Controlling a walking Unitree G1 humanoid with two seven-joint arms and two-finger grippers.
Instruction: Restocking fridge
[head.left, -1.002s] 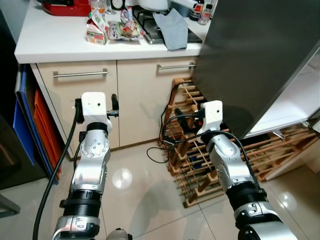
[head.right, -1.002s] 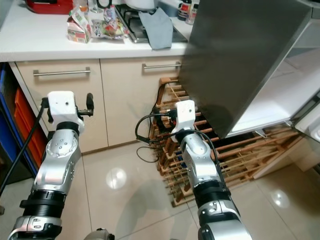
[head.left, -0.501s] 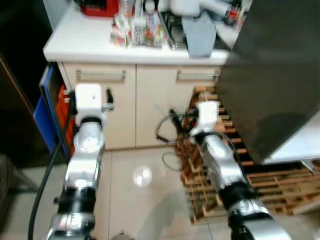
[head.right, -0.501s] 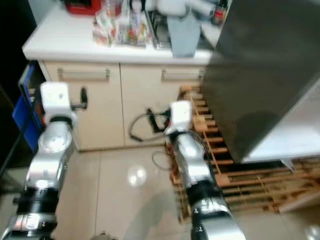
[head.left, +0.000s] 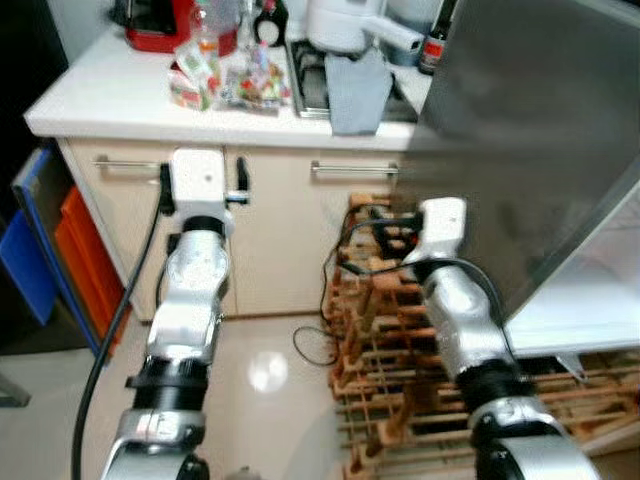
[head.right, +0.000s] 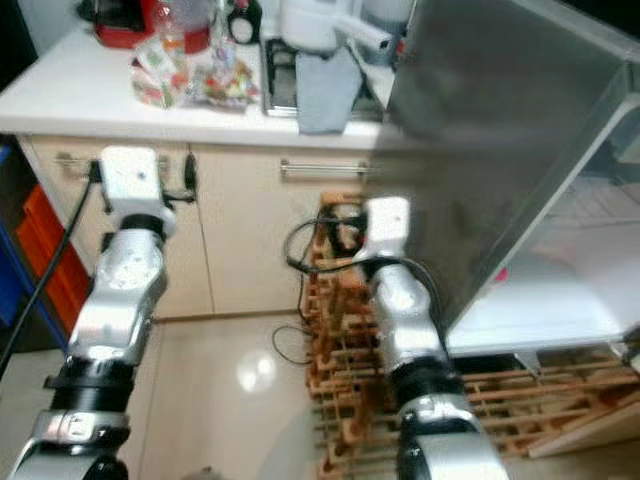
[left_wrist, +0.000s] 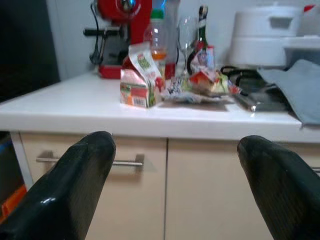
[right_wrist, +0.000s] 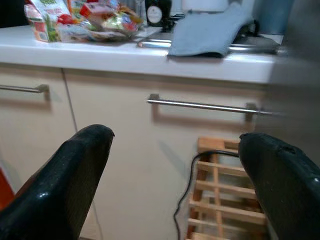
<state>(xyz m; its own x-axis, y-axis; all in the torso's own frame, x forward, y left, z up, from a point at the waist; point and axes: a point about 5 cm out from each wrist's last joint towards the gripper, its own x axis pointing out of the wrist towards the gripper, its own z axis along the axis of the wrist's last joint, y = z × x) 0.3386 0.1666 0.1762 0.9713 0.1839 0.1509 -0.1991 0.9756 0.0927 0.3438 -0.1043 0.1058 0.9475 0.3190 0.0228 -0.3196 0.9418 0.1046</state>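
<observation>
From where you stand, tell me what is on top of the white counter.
On the white counter sit a juice carton, crinkly snack packets, a red appliance, bottles, and a grey cloth draped over the hob. The fridge's side wall hides the counter's right end.

White countertop (head.left: 110, 95) over beige cabinets with bar handles (head.left: 352, 169). On top: red appliance (head.left: 160, 22), dark bottle (left_wrist: 202, 25), gas hob (head.left: 305, 75), grey cloth (head.left: 357, 90) draped over the edge. Wooden rack (head.left: 400, 350) on glossy floor tiles (head.left: 265, 370), black cable (head.left: 325, 300) beside it. Blue and orange crates (head.left: 60, 250) at far left.
</observation>
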